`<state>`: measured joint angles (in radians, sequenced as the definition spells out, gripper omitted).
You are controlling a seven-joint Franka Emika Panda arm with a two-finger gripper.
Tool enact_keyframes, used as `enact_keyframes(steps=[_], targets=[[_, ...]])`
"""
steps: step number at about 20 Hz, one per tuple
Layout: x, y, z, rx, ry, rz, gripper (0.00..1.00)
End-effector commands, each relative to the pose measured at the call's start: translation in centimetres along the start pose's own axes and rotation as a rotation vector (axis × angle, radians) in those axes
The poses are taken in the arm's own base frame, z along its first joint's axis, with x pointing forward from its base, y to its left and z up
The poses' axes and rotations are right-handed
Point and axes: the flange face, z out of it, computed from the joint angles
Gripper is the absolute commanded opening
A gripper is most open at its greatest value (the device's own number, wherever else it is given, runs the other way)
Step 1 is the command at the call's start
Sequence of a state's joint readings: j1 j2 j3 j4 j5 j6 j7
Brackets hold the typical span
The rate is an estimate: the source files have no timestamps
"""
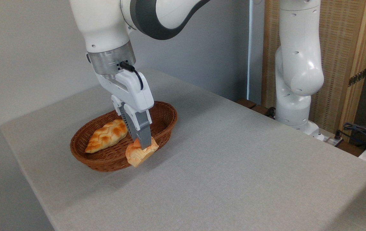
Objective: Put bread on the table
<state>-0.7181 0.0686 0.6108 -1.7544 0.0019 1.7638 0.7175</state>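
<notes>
The bread, a small golden-orange bun, hangs tilted over the near rim of the wicker basket. My gripper is shut on the bread from above, its grey fingers pinching the bun's top. The bun is lifted clear of the basket floor and sits above the basket's front edge, well above the light grey table. Whether it touches the rim I cannot tell.
A longer braided loaf lies inside the basket at its left. The arm's white base stands at the table's far right edge, with cables beside it. Open grey tabletop stretches to the right and front of the basket.
</notes>
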Motion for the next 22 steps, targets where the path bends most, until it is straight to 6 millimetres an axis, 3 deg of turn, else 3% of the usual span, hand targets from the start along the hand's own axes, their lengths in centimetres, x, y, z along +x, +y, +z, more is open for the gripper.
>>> enact_keyframes(steps=[1, 13, 19, 22], targets=[[-0.2, 0.2, -0.5, -0.007, -0.004, 0.016, 1.0], [-0.2, 0.3, -1.1, 0.0, 0.01, 0.019, 1.0], [0.6, -1.0, -2.8, 0.093, 0.126, -0.004, 1.0], [-0.4, -2.1, -2.8, 0.059, 0.163, -0.048, 1.0]])
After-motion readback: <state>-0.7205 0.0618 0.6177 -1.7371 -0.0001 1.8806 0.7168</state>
